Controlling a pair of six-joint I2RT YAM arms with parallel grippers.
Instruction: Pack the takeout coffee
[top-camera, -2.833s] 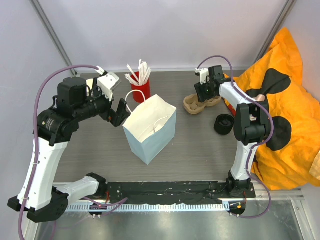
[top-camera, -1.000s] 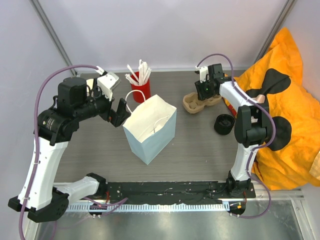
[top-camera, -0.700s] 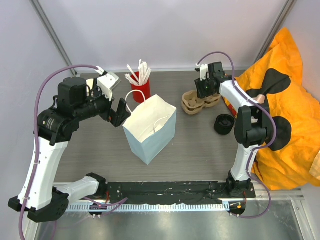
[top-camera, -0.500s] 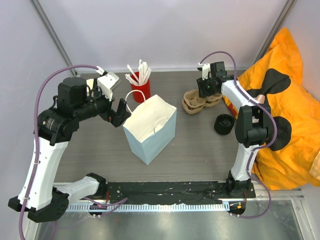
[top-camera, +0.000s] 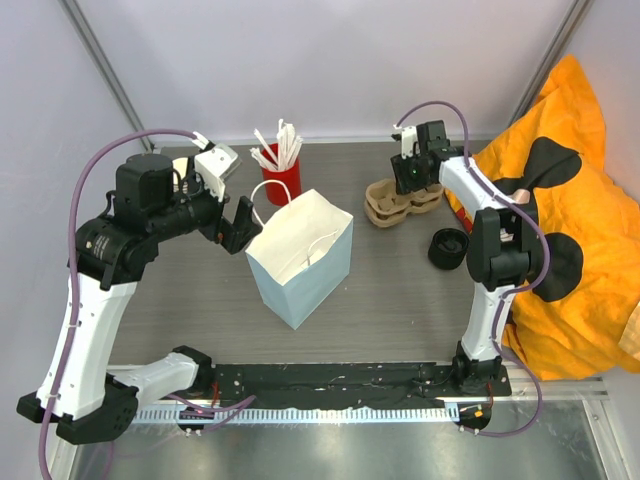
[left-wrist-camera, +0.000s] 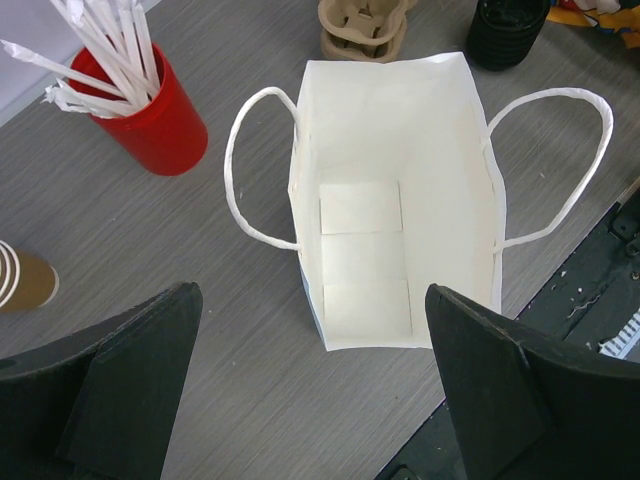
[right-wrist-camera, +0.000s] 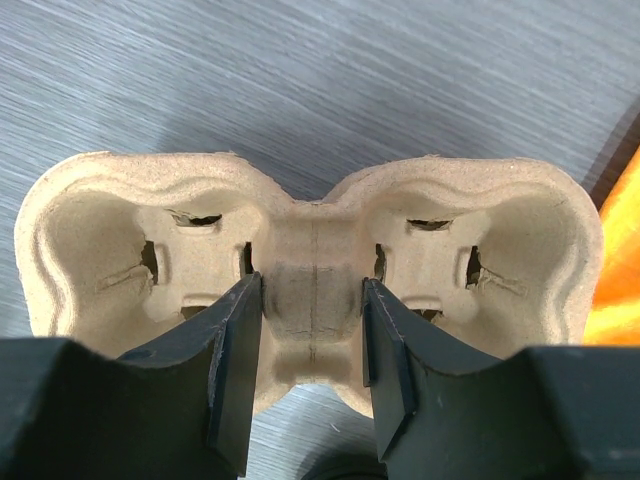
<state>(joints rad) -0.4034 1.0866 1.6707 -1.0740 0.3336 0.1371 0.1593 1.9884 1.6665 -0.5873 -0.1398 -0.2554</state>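
Coffee comes first, because it sits furthest left: the tan cup (left-wrist-camera: 24, 278) stands on the gray surface (top-camera: 400, 290) at the left edge of the left wrist view. It is down and left of the red cup (left-wrist-camera: 150, 122) with its white sticks (left-wrist-camera: 95, 45). It is well apart from the white bag (left-wrist-camera: 395, 120), and nothing touches it.

Next, the left gripper (left-wrist-camera: 312, 292) hangs over the open bag. Its jaws are spread wide and hold nothing. This arm is in the same spot as a moment ago. The bag stands open and has nothing inside.

Over on the upper right of the top view, things are different. The right gripper (right-wrist-camera: 308, 300) has its jaws pinched on the middle ridge of the cup carrier (right-wrist-camera: 120, 230). A moment ago the carrier lay flat. Now it looks lifted a little, with the arm slightly higher.

I think this means the carrier is just starting to be picked up. The coffee is not packed yet. The cup is on the far side of the bag from the carrier, so the two must come together first.
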